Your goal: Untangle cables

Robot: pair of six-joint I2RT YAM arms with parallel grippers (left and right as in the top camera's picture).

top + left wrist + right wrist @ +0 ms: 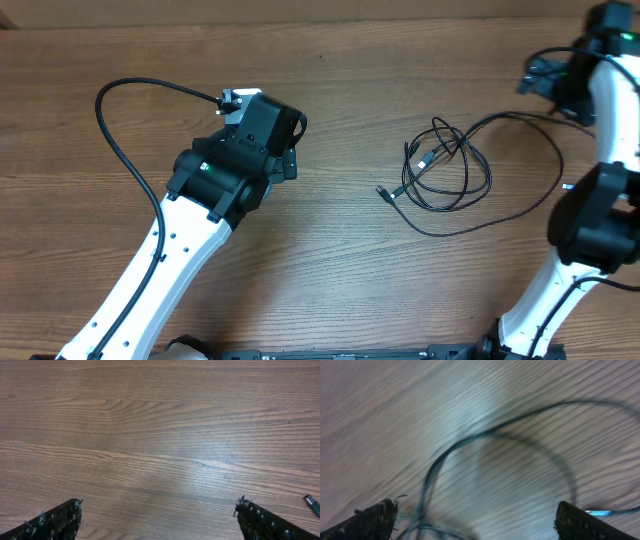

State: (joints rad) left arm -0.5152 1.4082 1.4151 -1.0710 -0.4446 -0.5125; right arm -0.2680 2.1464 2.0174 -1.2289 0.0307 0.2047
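The cables (pixel 440 168) lie as one tangle of thin black cords on the wood table, right of centre. One long loop sweeps out toward the right arm, and a plug end (pixel 383 192) sticks out at the left. My left gripper (pixel 290 148) is open, well to the left of the tangle. In the left wrist view this gripper (pixel 159 502) has only bare wood between its fingers, and a small plug tip (pixel 311 505) shows at the right edge. My right gripper (pixel 536 78) is raised at the far right. The blurred right wrist view shows it (pixel 476 505) open above a curved cable strand (pixel 470 440), holding nothing.
The left arm's thick black cable (pixel 110 120) arcs over the table's left side. The right arm's forearm stands close to the outer cable loop. The table's far edge (pixel 300 22) runs along the top.
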